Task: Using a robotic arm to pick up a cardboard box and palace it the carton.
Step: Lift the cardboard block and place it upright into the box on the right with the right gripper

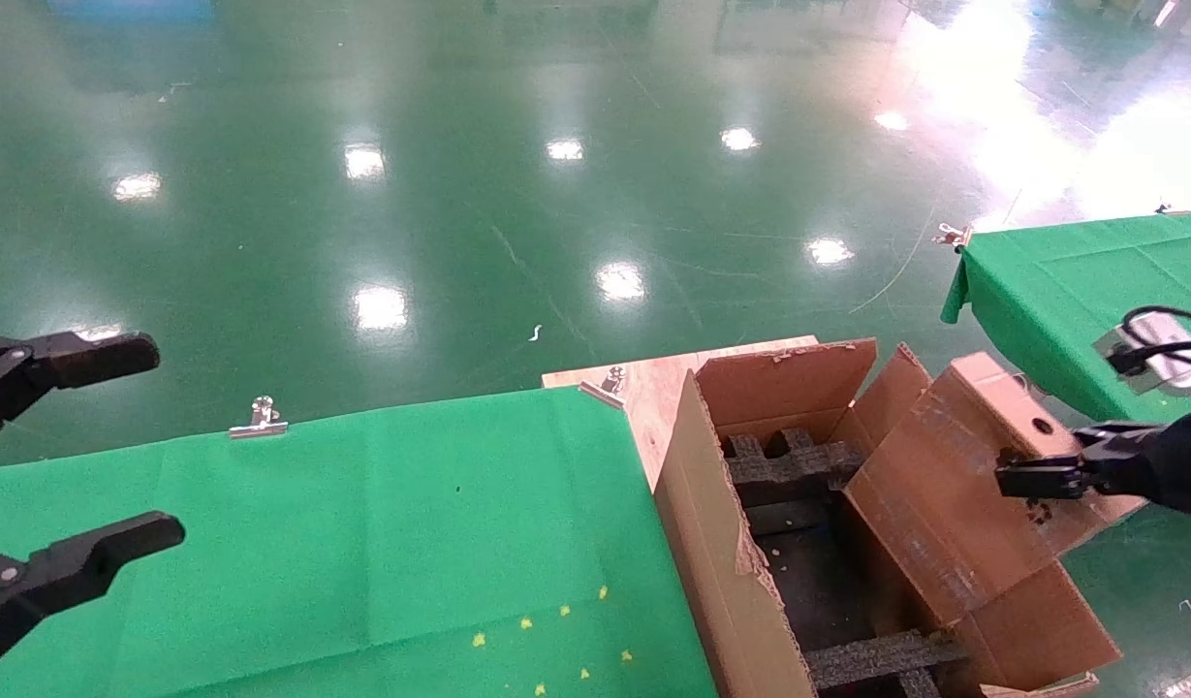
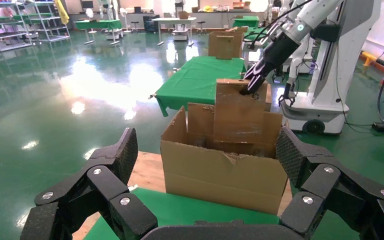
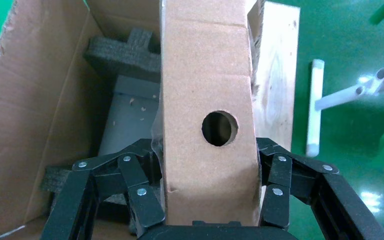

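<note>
The cardboard box [image 1: 954, 485], flat, brown and scuffed with a round hole, stands tilted with its lower end inside the open carton [image 1: 716, 553]. My right gripper [image 1: 1031, 480] is shut on the box's upper end near the hole. In the right wrist view the box [image 3: 207, 75] sits between the fingers [image 3: 130, 172] of that gripper [image 3: 207, 167], above the carton's wall [image 3: 35, 125] and black foam inserts [image 3: 125, 52]. My left gripper [image 1: 81, 451] is open and empty at the far left. The left wrist view shows the carton [image 2: 225, 175], the box [image 2: 240, 112] and the white right arm [image 2: 305, 20].
The carton stands on a wooden board [image 1: 643, 388] beside a green-cloth table [image 1: 362, 533] with metal clips [image 1: 259, 419]. A second green table [image 1: 1070, 281] is at the right. A white tube [image 3: 314, 105] lies on the green floor. A robot base [image 2: 325, 100] stands behind.
</note>
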Controlling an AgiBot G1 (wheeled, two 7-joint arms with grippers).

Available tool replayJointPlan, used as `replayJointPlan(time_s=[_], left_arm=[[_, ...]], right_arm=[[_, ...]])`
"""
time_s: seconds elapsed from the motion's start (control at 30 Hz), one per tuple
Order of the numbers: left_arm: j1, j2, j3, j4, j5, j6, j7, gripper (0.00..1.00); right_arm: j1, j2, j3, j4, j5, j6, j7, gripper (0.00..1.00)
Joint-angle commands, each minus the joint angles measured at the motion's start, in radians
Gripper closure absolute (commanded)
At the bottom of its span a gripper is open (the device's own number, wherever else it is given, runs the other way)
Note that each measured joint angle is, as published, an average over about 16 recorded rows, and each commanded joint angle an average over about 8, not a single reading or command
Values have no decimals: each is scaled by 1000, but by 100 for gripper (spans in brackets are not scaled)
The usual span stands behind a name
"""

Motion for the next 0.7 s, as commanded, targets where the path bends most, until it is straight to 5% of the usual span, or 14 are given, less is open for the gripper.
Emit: replayJointPlan(time_s=[0.03, 0.4, 0.7], left_arm=[[0, 0, 0, 0, 0, 0, 0, 0], [0, 0, 0, 0, 0, 0, 0, 0], [0, 0, 0, 0, 0, 0, 0, 0]], right_arm=[[-9, -2, -9, 14, -16, 17, 44, 100], [-10, -14, -10, -11, -6, 14, 44, 100], [-50, -51, -49, -1, -87, 105, 177, 100]])
